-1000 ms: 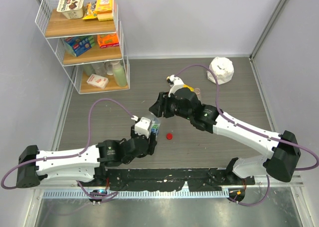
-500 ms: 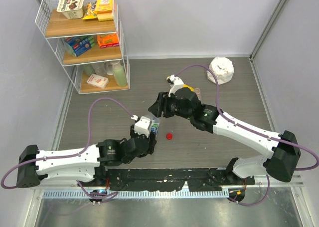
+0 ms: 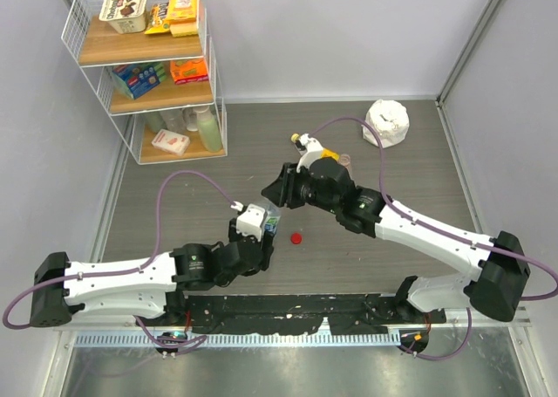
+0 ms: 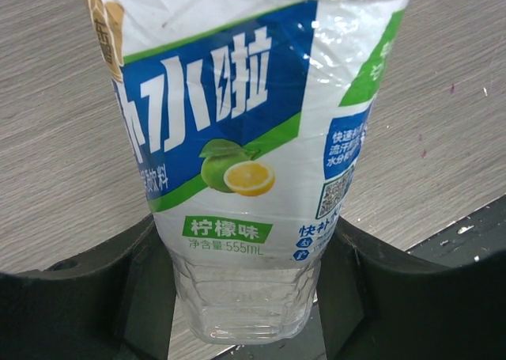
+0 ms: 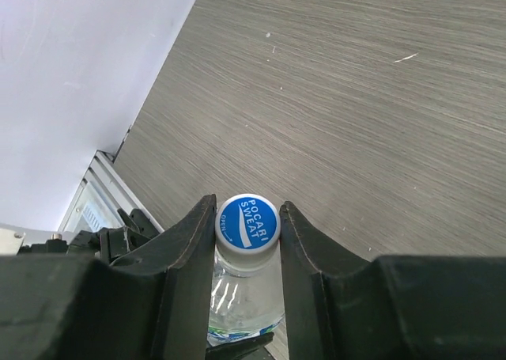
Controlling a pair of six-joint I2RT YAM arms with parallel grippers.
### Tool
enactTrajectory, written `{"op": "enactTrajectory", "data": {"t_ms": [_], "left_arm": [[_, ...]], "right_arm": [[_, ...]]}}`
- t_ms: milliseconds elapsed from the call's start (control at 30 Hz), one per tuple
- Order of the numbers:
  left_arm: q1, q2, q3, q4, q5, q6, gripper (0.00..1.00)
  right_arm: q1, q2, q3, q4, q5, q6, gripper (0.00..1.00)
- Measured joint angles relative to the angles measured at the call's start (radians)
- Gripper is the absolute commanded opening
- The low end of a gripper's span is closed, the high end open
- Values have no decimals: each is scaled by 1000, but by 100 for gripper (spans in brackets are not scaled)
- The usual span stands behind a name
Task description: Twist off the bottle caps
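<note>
- Top external: left gripper [image 3: 267, 238] holds the blue-white-label bottle [image 3: 272, 221] upright, mid tabletop [image 3: 418, 166].
- Right gripper [image 3: 274, 203] sits on the bottle's top. Compared with half a second ago, that arm has nudged slightly to the right.
- Loose red cap [image 3: 296, 237] lies on the tabletop just right of the held bottle, apart from it. Judgement: 1 cap is already off.
- Wire shelf rack [image 3: 144, 74] at far left and white crumpled bag [image 3: 388, 122] at far right, neither in play.
- Left wrist: left gripper [image 4: 245, 293] pinches the bottle [image 4: 237, 138] low on its body, below the label, with a black finger [image 4: 118, 297] tight on each side. The grip has not changed over the last second.
- Bottle looks clear and mostly empty. The bottle's base is visible between the left fingers, held up off the tabletop.
- Right wrist: right gripper [image 5: 247, 237] is pressed onto the blue-topped cap [image 5: 247, 221], both fingers [image 5: 190, 257] touching its rim. The jaws were wider a moment ago and have just closed in.
- Cap is on the neck, not yet lifted.
- Meaning: both grips are set, with the body braced below and the cap clamped above. Judgement: the next move is to twist the cap off. The thin bottle could spin or crush in the lower grip.
</note>
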Motion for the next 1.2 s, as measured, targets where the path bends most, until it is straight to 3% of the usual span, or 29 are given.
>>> {"op": "enactTrajectory", "data": {"t_ms": [433,900,1100,1167,1200], "left_arm": [[-17,-30,2,24,69,8,0],[-29,-173,-85,119,193,37,0],[-34,-183,-96,153,212,36,0],[-34,-179,-96,159,211,31,0],[-34,-175,-96,159,209,29,0]], "right_arm": [[-10,-156,-182,215,-154,-142,1],[-101,-187,-254,397,-547,-227,2],[-117,-170,-258,468,-645,-225,2],[-124,-161,-262,494,-659,-213,4],[-129,-159,-266,502,-663,-204,13]]}}
